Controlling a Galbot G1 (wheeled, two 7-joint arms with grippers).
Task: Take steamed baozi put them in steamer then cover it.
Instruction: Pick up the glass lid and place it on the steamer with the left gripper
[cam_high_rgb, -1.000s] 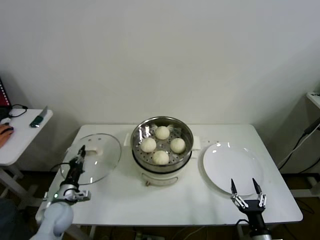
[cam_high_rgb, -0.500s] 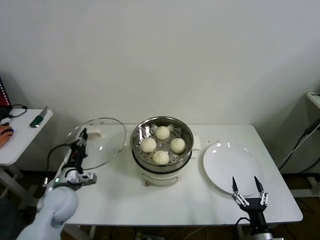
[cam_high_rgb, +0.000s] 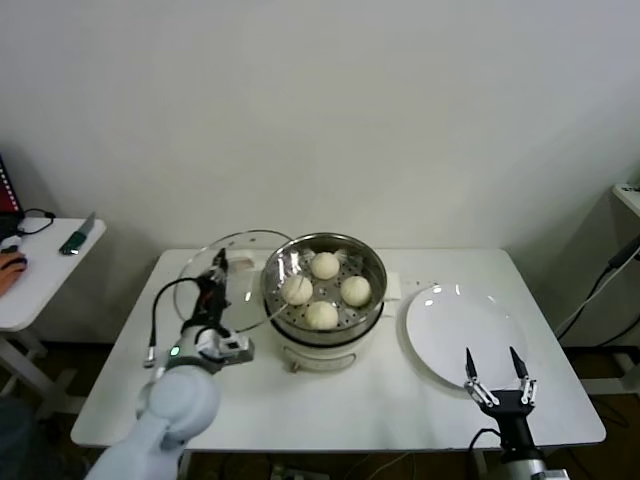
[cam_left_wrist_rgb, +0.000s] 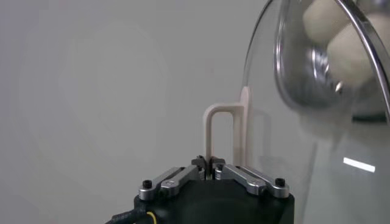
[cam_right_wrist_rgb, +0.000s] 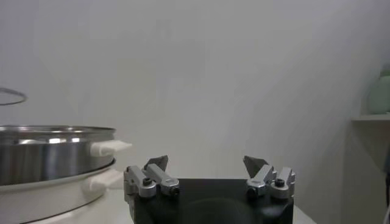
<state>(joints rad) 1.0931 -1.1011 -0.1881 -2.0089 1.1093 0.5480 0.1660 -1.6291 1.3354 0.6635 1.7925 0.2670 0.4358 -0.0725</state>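
Observation:
The steamer (cam_high_rgb: 372, 268) stands mid-table on its white pot base (cam_high_rgb: 330, 352), with several cream-white baozi (cam_high_rgb: 324, 265) on its perforated floor. My left gripper (cam_high_rgb: 217, 268) is shut on the cream handle (cam_left_wrist_rgb: 223, 129) of the cover (cam_high_rgb: 250, 300), a clear glass lid held tilted in the air, its right edge over the steamer's left rim. In the left wrist view my left gripper (cam_left_wrist_rgb: 209, 163) pinches the handle's foot, and baozi (cam_left_wrist_rgb: 344, 42) show through the glass (cam_left_wrist_rgb: 329, 140). My right gripper (cam_high_rgb: 497, 375) hangs open by the table's front right; it (cam_right_wrist_rgb: 207, 163) holds nothing.
A flat white plate (cam_high_rgb: 465, 335) lies right of the steamer, just beyond my right gripper. A small side table (cam_high_rgb: 40, 280) with a green-handled tool (cam_high_rgb: 72, 241) stands at far left. In the right wrist view the steamer (cam_right_wrist_rgb: 55, 152) fills one side.
My left gripper has lifted the cover off the table's left side and carried it right and up toward the steamer, tilting it. The right arm has stayed put.

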